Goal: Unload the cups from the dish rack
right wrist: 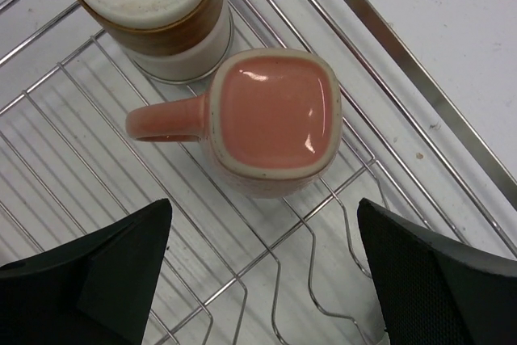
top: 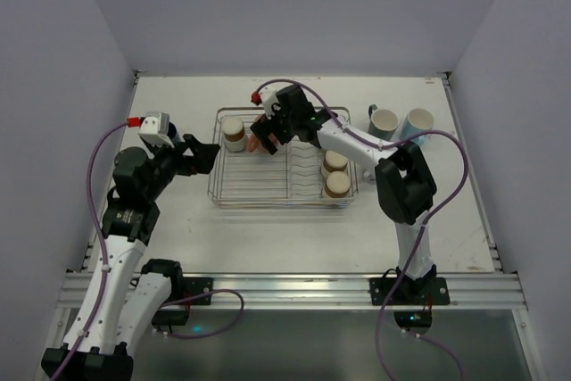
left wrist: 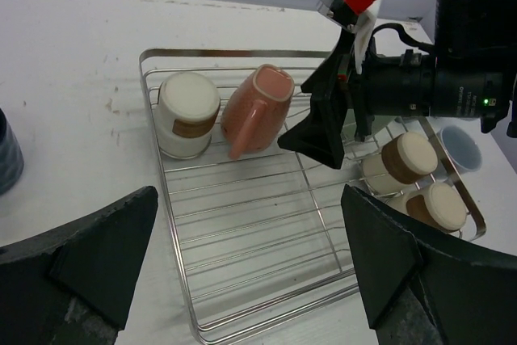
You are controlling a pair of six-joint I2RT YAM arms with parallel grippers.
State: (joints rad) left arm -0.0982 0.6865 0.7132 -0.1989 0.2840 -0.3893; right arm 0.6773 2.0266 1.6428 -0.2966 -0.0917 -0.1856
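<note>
Pink mug (right wrist: 271, 119) rests base up at the far left of the dish rack (left wrist: 210, 52), beside a brown-banded cup (right wrist: 149, 6); right fingers (right wrist: 89, 280) spread open above it, left fingers (left wrist: 97, 256) open by the rack's left side.

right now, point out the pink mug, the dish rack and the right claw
pink mug (right wrist: 273, 119): right wrist view, its upturned base
dish rack (left wrist: 226, 52): left wrist view, far rim rail
right claw (right wrist: 263, 224): right wrist view, midway between open fingertips
</note>
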